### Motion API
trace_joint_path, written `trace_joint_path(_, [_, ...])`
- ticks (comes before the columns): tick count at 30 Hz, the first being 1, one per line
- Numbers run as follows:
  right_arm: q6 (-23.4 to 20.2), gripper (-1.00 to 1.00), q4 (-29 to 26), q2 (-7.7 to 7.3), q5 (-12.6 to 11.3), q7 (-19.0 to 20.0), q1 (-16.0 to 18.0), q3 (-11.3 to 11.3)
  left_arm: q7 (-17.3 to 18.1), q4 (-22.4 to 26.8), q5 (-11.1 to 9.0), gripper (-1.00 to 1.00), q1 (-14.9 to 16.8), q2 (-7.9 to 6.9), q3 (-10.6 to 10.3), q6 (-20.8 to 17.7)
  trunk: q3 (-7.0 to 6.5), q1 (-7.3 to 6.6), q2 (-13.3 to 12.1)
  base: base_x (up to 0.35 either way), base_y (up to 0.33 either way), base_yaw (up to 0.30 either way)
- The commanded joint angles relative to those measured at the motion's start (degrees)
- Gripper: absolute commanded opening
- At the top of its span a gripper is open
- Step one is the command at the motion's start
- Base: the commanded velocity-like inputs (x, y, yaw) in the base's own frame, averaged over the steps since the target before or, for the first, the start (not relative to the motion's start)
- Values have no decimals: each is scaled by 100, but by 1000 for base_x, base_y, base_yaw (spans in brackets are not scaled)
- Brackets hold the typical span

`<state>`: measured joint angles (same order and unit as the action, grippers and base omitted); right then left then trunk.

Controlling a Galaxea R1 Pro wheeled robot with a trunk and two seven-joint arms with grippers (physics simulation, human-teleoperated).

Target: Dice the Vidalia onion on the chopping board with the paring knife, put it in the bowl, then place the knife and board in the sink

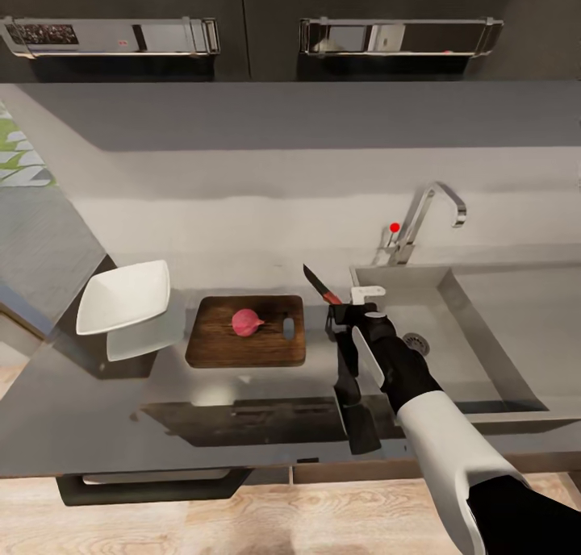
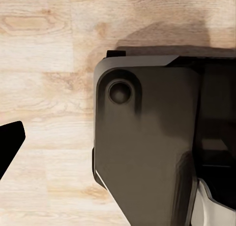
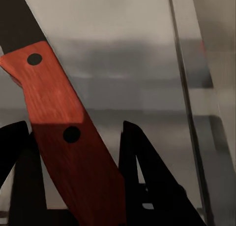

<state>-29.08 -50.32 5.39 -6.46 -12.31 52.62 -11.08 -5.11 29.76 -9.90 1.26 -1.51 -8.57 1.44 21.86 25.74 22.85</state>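
Right hand pinching paring knife by its red handle, blade angled up-left, with Vidalia onion on chopping board lying leftward.

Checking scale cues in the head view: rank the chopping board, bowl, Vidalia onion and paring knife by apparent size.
1. chopping board
2. bowl, slightly smaller than the board
3. paring knife, partly hidden by the right claw, so unsure
4. Vidalia onion

Dark cabinets, wood floor
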Motion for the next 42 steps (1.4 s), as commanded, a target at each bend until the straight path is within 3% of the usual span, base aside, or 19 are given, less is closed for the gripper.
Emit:
trace_joint_path(1, [-54, -100, 136, -3, -48, -44, 2, -17, -46, 3, -56, 100, 0, -8, -48, 15, 1, 4, 7, 0, 0, 0])
trace_joint_path(42, [-54, -100, 111, 21, -33, -58, 2, -17, -49, 3, -56, 100, 5, -8, -48, 15, -367, 4, 7, 0, 0, 0])
